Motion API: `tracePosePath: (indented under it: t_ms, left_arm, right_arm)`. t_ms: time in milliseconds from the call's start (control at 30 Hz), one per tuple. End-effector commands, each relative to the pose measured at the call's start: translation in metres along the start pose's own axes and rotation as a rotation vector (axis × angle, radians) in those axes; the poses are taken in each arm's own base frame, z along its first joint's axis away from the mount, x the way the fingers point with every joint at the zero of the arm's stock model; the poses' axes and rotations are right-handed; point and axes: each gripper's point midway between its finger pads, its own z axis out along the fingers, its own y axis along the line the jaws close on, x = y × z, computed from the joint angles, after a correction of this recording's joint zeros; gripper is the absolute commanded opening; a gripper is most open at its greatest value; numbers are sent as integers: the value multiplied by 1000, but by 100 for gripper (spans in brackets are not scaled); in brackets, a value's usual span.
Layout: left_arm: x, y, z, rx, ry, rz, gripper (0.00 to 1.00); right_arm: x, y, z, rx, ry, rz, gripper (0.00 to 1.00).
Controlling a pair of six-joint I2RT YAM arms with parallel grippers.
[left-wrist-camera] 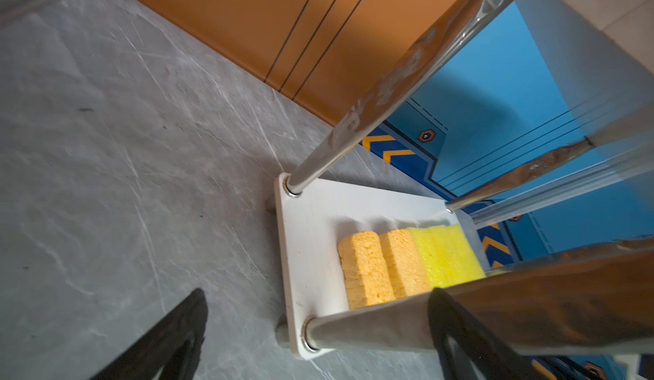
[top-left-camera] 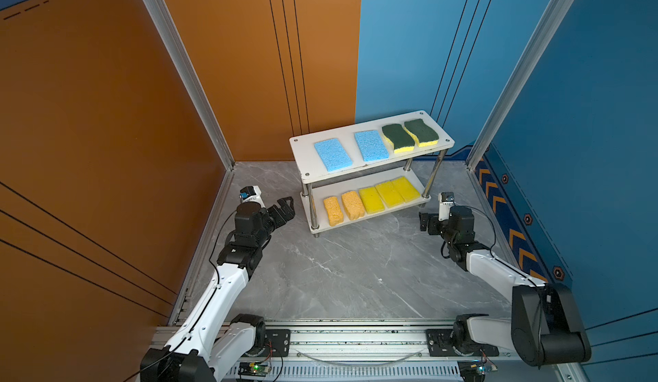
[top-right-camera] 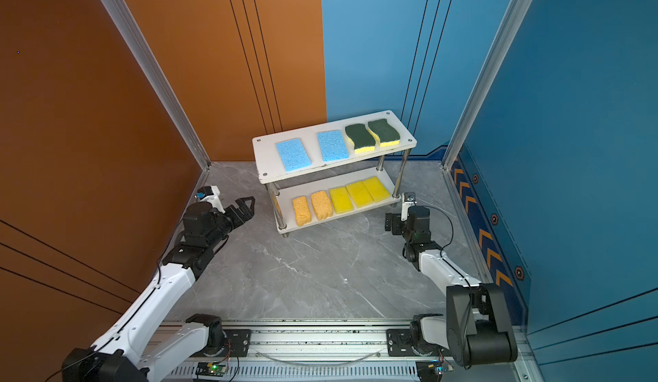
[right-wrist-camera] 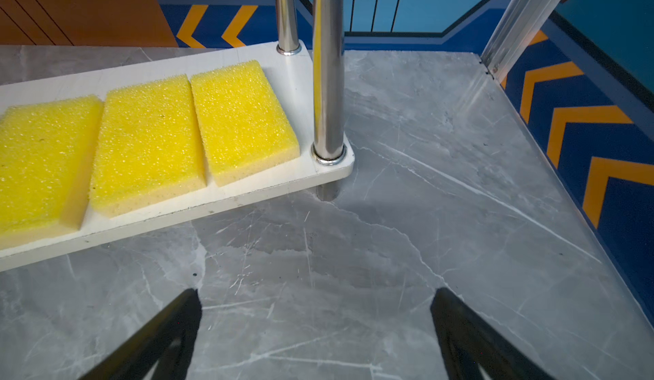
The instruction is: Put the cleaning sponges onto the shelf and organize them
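Note:
The shelf (top-left-camera: 302, 141) stands at the back of the table. Its top board carries two light blue sponges (top-left-camera: 333, 154) and two green-topped wavy sponges (top-left-camera: 398, 137). On the lower board (right-wrist-camera: 300, 77) lie two orange sponges (left-wrist-camera: 368, 272) and three bright yellow sponges (right-wrist-camera: 148, 141) in a row. My left gripper (top-left-camera: 286, 207) hovers open just left of the shelf's near left post (left-wrist-camera: 371, 328), with nothing in it. Off the shelf's right end, my right gripper (right-wrist-camera: 316, 291) stands open and empty over bare table.
The grey marble tabletop (top-left-camera: 356, 273) is walled by orange panels (top-left-camera: 106, 113) on the left and back left and blue panels (top-left-camera: 587, 149) at the back right and right. An aluminium rail (top-left-camera: 356, 337) with both arm bases runs along the front edge.

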Motion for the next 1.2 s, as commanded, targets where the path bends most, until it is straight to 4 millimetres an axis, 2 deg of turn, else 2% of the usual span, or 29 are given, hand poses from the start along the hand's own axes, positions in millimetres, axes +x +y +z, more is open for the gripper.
tracePosePath:
  t_ms: [0, 300, 433, 600, 800, 1167]
  left_arm:
    - [-21, 13, -8, -95, -107, 115, 98]
    - [-16, 55, 0, -253, -210, 366, 98]
    - [-7, 68, 9, -289, -216, 465, 98]
    - [4, 82, 22, -316, -206, 539, 98]
    - [19, 99, 41, -334, -169, 583, 98]
    - [51, 118, 71, -273, -131, 618, 98]
  right_arm:
    - [-25, 0, 2, 23, -119, -45, 100]
    - [5, -5, 23, 53, -93, -30, 100]
    - [7, -16, 22, 79, -109, 19, 100]
    - [20, -31, 22, 96, -159, 93, 100]
    - [20, -31, 24, 89, -153, 95, 100]
    - [19, -31, 24, 92, -152, 91, 100]
